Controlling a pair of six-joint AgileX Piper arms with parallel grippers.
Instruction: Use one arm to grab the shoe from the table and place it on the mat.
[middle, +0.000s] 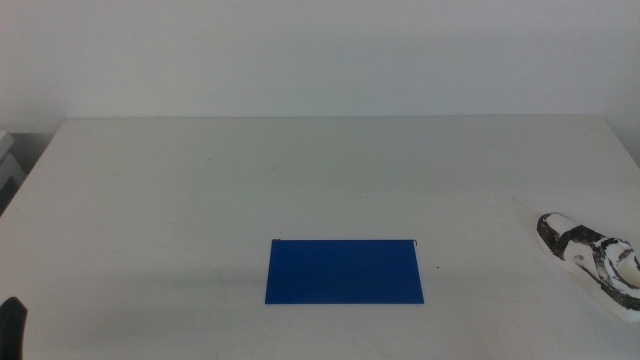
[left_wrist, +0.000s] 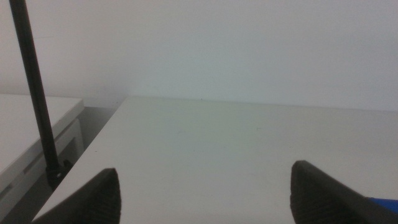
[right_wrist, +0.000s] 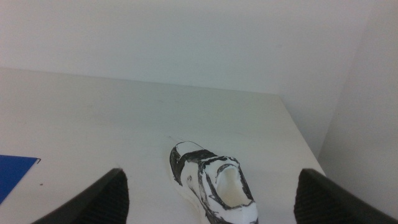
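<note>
The shoe (middle: 592, 260), a white sneaker with black patches, lies on the white table (middle: 300, 180) at the far right, near the right edge. It also shows in the right wrist view (right_wrist: 211, 183), between and beyond the open jaws of my right gripper (right_wrist: 208, 214). The dark blue mat (middle: 344, 270) lies flat at the front middle, well left of the shoe; a corner shows in the right wrist view (right_wrist: 12, 174). My left gripper (left_wrist: 205, 205) is open and empty over the table's left part; only its tip (middle: 12, 325) shows in the middle view.
A black pole (left_wrist: 34, 93) and a white side unit (left_wrist: 25, 137) stand beyond the table's left edge. The table's right edge (right_wrist: 305, 143) runs close past the shoe.
</note>
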